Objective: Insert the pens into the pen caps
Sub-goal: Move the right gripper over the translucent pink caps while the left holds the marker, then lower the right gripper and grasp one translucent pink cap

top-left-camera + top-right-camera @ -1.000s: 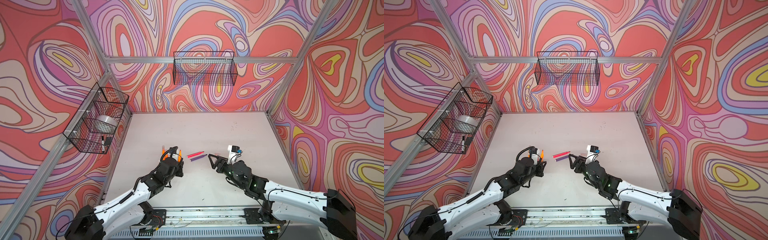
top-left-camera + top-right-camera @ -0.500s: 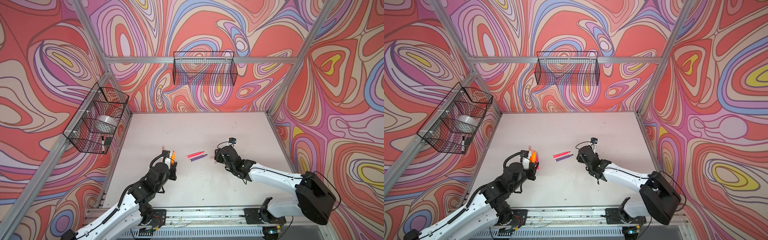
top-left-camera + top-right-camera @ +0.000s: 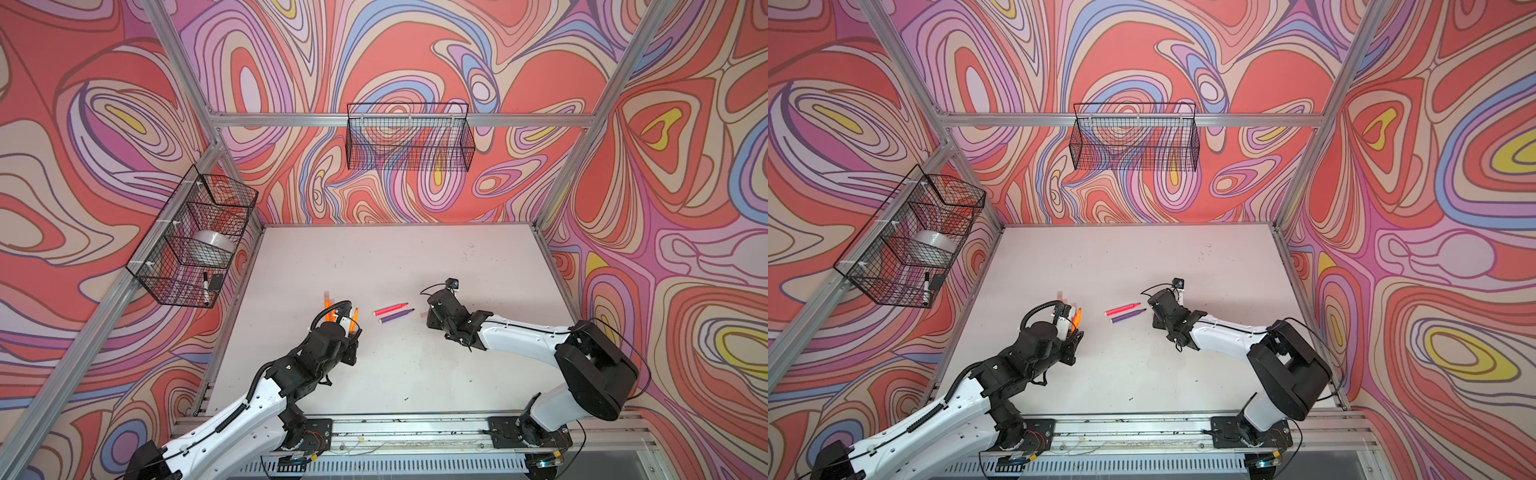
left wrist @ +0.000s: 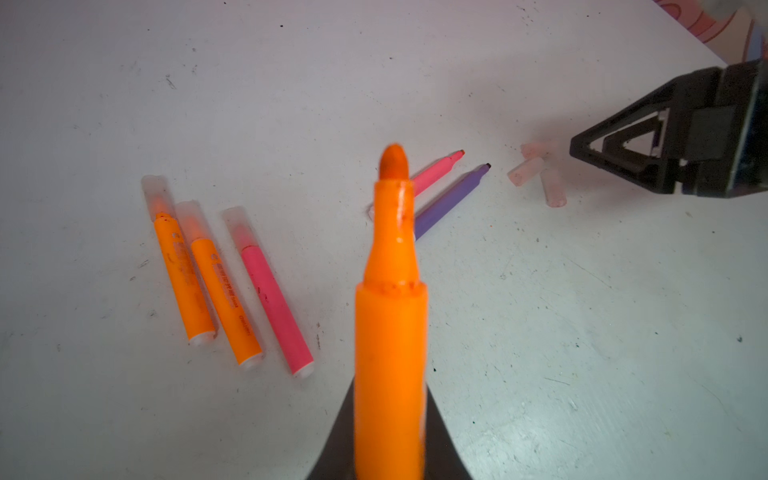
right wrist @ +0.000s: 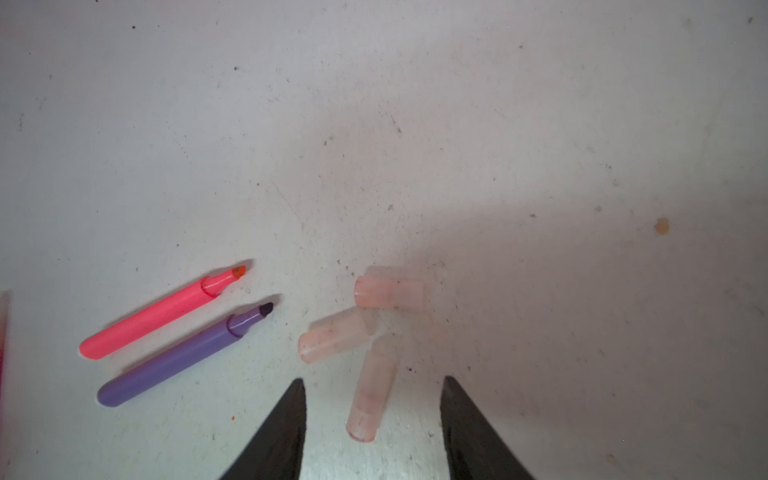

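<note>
Because the orange pen [image 4: 390, 316] sits clenched in my left tool [image 4: 390, 440], bare tip forward and ready for capping, I have my right tool [image 5: 372, 380] low over the bench [image 5: 498, 124], jaws apart above and just short of the nearest pen cap [image 5: 369, 403] of three lying loose beside the uncapped pink pen [image 5: 162, 311] and purple pen [image 5: 183, 353].

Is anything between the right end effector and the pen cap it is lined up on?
Nothing visible does. The nearest pen cap lies on the table beyond the open gap of the right end effector, untouched; two other caps crowd its far end, also outside that gap.
</note>
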{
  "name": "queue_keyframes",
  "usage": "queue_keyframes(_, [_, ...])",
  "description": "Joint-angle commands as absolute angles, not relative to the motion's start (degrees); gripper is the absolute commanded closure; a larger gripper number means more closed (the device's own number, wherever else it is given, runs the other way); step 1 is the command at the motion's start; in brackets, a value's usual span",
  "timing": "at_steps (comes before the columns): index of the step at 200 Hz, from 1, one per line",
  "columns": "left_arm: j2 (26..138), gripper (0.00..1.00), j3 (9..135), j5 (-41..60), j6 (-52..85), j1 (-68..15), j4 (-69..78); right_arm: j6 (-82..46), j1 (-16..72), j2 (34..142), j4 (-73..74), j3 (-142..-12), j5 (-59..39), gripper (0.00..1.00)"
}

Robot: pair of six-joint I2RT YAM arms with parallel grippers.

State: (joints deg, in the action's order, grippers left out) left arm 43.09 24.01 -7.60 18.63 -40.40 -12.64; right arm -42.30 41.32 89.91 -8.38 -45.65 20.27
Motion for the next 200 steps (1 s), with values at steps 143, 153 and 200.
queue_keyframes(143, [43.60,1.00,23.47,-5.53,17.40,-41.22,-10.37,-41.05,41.38,98.92,-12.50,-50.62,19.33,0.65])
queue_keyframes(153, [43.60,1.00,23.46,-5.54,17.40,-41.22,-10.37,-41.12,41.38,99.03,-12.39,-50.63,19.22,0.67])
queue_keyframes(200, [43.84,1.00,23.52,-5.67,17.45,-41.31,-10.37,-41.50,41.37,99.36,-12.48,-50.28,18.91,0.72])
